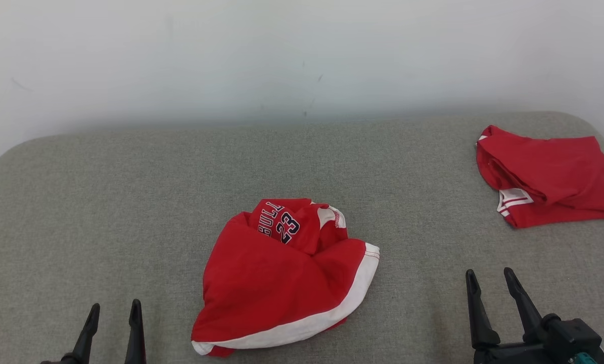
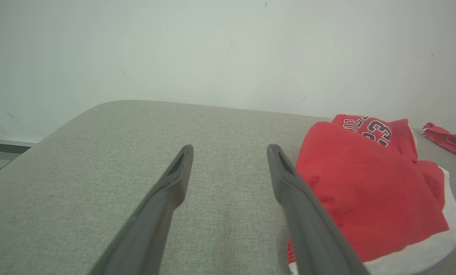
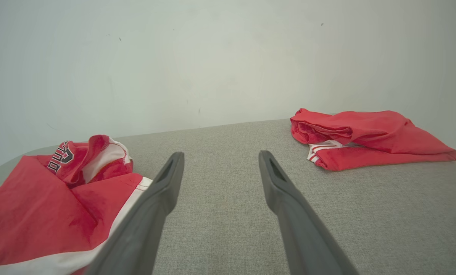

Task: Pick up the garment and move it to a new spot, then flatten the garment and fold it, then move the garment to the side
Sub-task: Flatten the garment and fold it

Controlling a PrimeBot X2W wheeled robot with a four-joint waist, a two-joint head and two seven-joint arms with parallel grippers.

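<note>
- The garment (image 1: pixel 281 283) is lying on the table (image 1: pixel 104 202) between the grippers, near the left gripper (image 1: pixel 115 304) on its right side and farther to the left of the right gripper (image 1: pixel 489 272).
- The other garment (image 1: pixel 549 172) is lying on the table ahead and right of the right gripper, well apart from it.
- The wall (image 1: pixel 281 50) is standing behind the table, ahead of both grippers.

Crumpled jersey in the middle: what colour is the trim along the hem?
White band on the red crumpled jersey; clearest in the head view.
</note>
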